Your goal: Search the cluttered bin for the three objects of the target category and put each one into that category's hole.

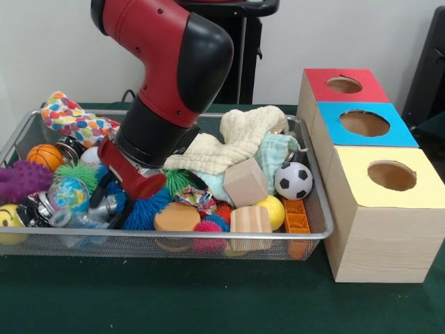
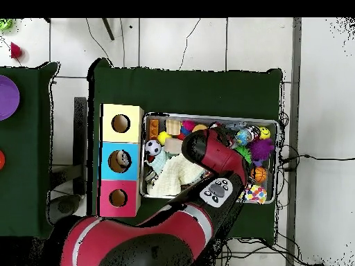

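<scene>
The wire bin [image 1: 321,229] is crammed with toys: a soccer ball [image 1: 293,181], a yellow ball [image 1: 272,211], a basketball [image 1: 44,156], a globe ball [image 1: 68,193], wooden blocks [image 1: 245,182] and cream cloths [image 1: 233,142]. My gripper [image 1: 115,200] reaches down into the bin's left half, among a blue spiky ball [image 1: 144,210] and silvery items. The red wrist covers it from above, so its state is unclear. In the overhead view the arm [image 2: 211,149] covers the bin's middle. Right of the bin stand three wooden boxes with holes, topped red [image 1: 318,81], blue [image 1: 407,136] and yellow [image 1: 351,177].
A colourful dotted cloth [image 1: 73,120] drapes over the bin's far left corner. Purple [image 1: 19,181] and green [image 1: 76,174] spiky balls and a yellow smiley ball [image 1: 8,217] crowd the left end. An orange toothed block [image 1: 296,217] lies by the right wall. Green cloth covers the table [image 1: 208,292].
</scene>
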`<act>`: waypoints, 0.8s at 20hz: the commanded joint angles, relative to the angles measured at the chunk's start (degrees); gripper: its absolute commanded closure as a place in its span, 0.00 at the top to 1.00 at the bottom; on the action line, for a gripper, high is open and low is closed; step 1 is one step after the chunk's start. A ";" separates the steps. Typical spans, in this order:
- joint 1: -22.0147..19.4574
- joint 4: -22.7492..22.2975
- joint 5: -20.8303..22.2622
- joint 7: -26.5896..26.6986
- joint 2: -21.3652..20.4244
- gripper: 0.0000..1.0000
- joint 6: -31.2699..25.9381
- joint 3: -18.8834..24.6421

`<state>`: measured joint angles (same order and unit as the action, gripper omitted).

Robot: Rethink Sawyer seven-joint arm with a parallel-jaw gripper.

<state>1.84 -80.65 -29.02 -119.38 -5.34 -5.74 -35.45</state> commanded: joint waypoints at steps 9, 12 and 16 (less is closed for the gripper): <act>-3.63 -3.20 0.13 -8.25 -3.93 1.00 -7.31 9.36; -3.61 -3.27 0.10 -8.50 -3.87 1.00 -6.87 9.53; -3.46 -3.88 0.01 -9.07 -4.13 1.00 -5.88 9.73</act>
<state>0.10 -80.75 -29.00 -119.38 -9.64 -7.17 -34.82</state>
